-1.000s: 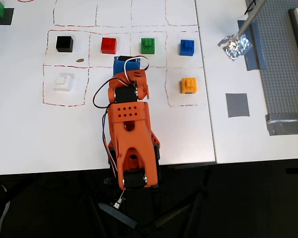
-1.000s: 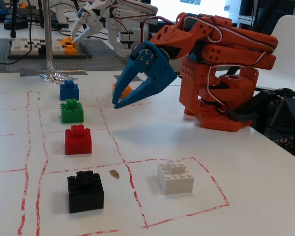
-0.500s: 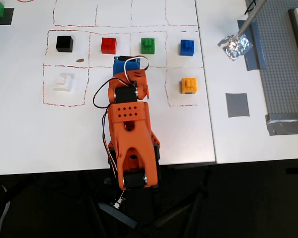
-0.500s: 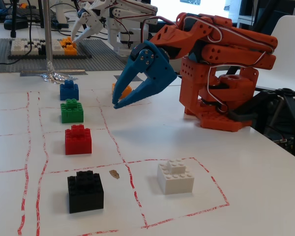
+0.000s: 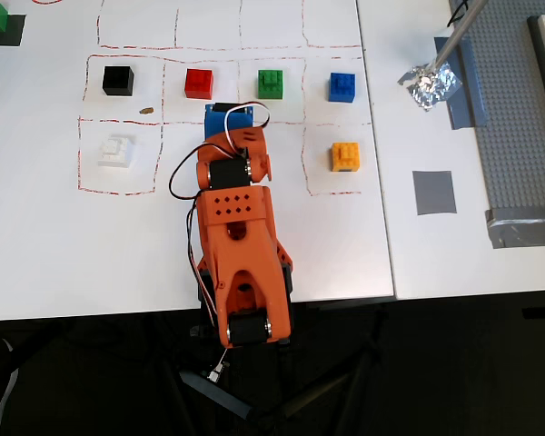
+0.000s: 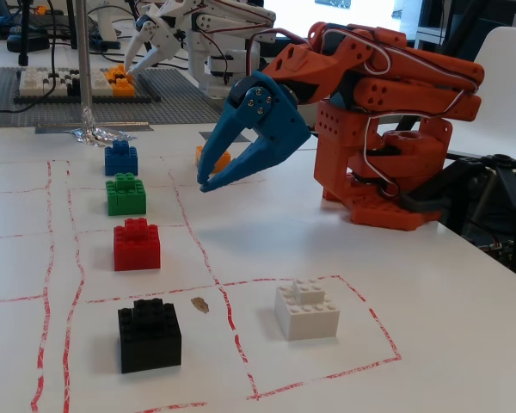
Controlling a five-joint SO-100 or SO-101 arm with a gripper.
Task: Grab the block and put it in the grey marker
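Grey marker [image 5: 434,193] shows overhead only; fixed view reveals end effector [image 6: 208,180] open.

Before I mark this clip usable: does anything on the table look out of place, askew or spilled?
Only a small brown crumb-like speck stands out, lying on the white table inside the red-outlined cell beside the small black cube-shaped brick. The coloured bricks sit squarely in their cells, the flat dark-grey square patch lies bare, and the blue end effector hangs empty.
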